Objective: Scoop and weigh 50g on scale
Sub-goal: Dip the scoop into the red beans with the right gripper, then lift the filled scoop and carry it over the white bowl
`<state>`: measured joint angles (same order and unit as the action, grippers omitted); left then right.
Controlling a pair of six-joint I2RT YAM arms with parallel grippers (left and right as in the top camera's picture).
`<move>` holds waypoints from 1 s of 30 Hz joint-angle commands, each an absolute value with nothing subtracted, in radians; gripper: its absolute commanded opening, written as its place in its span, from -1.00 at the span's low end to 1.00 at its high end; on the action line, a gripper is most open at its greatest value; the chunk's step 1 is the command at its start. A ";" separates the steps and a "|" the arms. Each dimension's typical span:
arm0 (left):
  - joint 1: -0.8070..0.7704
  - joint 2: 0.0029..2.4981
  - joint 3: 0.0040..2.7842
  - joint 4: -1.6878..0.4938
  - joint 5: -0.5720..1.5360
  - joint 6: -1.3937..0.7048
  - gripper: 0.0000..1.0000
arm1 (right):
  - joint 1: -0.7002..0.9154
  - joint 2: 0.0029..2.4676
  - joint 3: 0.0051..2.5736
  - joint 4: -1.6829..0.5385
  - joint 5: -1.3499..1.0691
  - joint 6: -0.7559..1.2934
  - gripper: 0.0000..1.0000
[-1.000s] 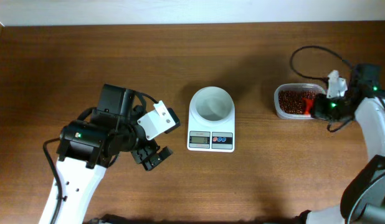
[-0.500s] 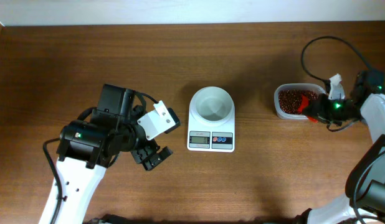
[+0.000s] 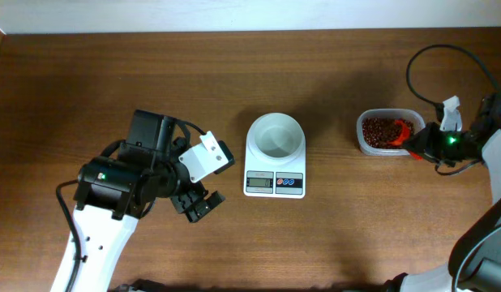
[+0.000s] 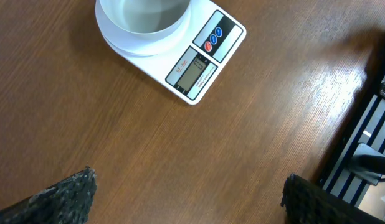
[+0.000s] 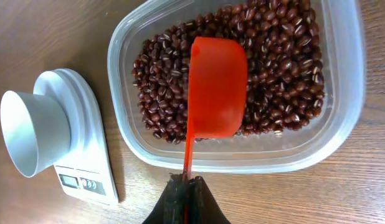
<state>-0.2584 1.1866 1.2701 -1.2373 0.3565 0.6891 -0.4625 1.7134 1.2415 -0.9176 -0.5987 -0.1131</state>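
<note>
Wood-grain table, smooth plastic scale, clear plastic tub (scoop glossy)

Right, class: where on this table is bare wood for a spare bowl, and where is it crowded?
Bare: the gap between the scale and the bean tub; the far strip behind both; the near edge before the scale. Crowded: at the tub, where the right pincer holds the red scoop.

White scale, empty round bowl on top, mid-table, display toward the arms
</note>
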 commanded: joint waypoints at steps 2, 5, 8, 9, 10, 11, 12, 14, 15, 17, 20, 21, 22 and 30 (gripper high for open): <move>-0.252 1.185 1.290 -1.236 0.371 0.706 0.98 | -0.466 1.688 1.237 -0.921 -0.591 -0.126 -0.92; -0.252 1.185 1.290 -1.236 0.371 0.706 0.98 | -0.467 1.663 1.237 -0.906 -0.591 -0.127 -0.92; -0.252 1.185 1.290 -1.236 0.371 0.706 0.98 | -0.467 1.612 1.237 -0.904 -0.590 -0.123 -0.92; -0.252 1.185 1.290 -1.236 0.371 0.706 0.98 | -0.467 1.613 1.237 -0.910 -0.590 -0.118 -0.92; -0.252 1.185 1.290 -1.236 0.371 0.706 0.98 | -0.467 1.612 1.237 -0.918 -0.591 -0.115 -0.92; -0.252 1.185 1.290 -1.236 0.371 0.706 0.98 | -0.467 1.613 1.237 -0.920 -0.591 -0.115 -0.92; -0.252 1.185 1.290 -1.236 0.371 0.706 0.98 | -0.472 1.613 1.237 -0.920 -0.591 -0.115 -0.92; -0.252 1.185 1.290 -1.236 0.371 0.706 0.98 | -0.511 1.613 1.236 -0.924 -0.599 -0.096 -0.92; -0.252 1.185 1.290 -1.236 0.371 0.706 0.98 | -0.536 1.613 1.236 -0.929 -0.620 -0.096 -0.92; -0.252 1.185 1.290 -1.236 0.371 0.706 0.98 | -0.607 1.613 1.236 -0.939 -0.709 -0.097 -0.92; -0.252 1.185 1.290 -1.236 0.371 0.706 0.98 | -0.629 1.613 1.236 -0.949 -0.768 -0.097 -0.92; -0.252 1.185 1.290 -1.236 0.371 0.706 0.98 | -0.629 1.613 1.236 -0.951 -0.783 -0.097 -0.92; -0.252 1.185 1.290 -1.236 0.371 0.706 0.98 | -0.629 1.613 1.236 -0.952 -0.787 -0.097 -0.92; -0.252 1.185 1.290 -1.236 0.371 0.706 0.98 | -0.628 1.613 1.236 -0.977 -0.981 -0.097 -0.92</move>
<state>-0.2584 1.1866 1.2701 -1.2373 0.3565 0.6891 -0.6258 1.6314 1.2407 -0.9714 -0.9039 -0.0998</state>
